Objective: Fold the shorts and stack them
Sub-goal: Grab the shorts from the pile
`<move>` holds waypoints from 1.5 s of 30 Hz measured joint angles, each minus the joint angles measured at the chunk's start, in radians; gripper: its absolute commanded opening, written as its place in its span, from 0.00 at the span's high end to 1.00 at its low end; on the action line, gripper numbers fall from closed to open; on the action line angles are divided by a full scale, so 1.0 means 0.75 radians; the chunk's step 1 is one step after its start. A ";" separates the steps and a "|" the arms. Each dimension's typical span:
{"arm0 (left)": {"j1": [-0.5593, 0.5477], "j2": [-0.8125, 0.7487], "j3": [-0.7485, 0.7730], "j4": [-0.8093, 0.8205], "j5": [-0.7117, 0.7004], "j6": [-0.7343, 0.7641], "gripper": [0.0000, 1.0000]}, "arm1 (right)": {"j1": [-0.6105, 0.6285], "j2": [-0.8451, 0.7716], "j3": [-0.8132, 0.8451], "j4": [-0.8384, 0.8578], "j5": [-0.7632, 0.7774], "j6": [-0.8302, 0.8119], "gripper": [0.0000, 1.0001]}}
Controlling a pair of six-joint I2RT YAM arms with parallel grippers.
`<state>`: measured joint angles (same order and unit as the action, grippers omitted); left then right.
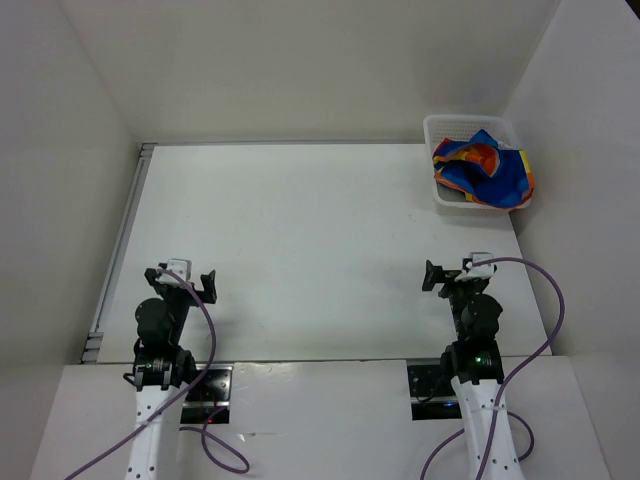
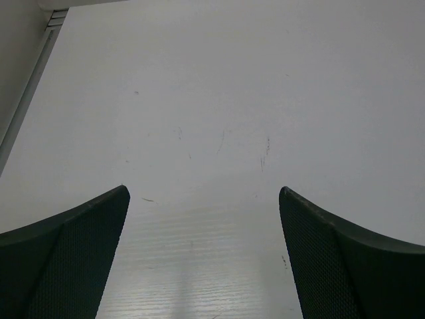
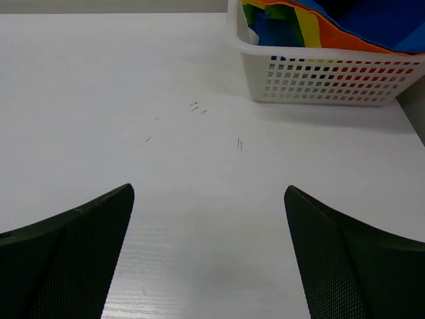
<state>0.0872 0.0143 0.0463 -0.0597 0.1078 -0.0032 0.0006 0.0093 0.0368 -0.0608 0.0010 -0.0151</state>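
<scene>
Overhead, white table (image 1: pixel 300 230), white walls (image 1: pixel 300 60), shorts (image 1: pixel 485 168) in basket (image 3: pixel 319 80)

White table (image 1: pixel 300 240), matte, fills most of the top view. Plain white walls box it in: back wall (image 1: pixel 300 60) at 12 o'clock, left wall (image 1: pixel 50 150) at 9, right wall (image 1: pixel 590 120) at 3. A grey rail (image 1: pixel 118 255) runs along the table's 9 o'clock edge (far corner to near end). White board (image 1: pixel 320 420) at 6. Light is even and diffuse, shadows soft. A few small dark scuffs (image 2: pixel 264 159) on the tabletop, with faint glare close to the wrist lenses.
</scene>
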 measured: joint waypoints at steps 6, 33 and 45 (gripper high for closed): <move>0.000 0.000 0.000 -0.003 0.047 0.000 0.00 | 0.000 0.000 0.000 0.000 -0.003 -0.001 0.02; -0.254 1.675 1.472 0.159 0.518 -0.003 0.00 | 0.098 1.477 1.306 0.224 -0.345 -1.092 0.02; -0.315 2.423 1.977 -0.522 0.398 -0.002 0.00 | -0.336 2.577 1.993 -0.252 -0.029 -0.052 0.02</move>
<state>-0.1490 1.8313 1.5291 -0.4515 0.4061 -0.0044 -0.2512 1.9423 1.5314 -0.2497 -0.0208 -0.0544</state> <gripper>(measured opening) 0.998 0.983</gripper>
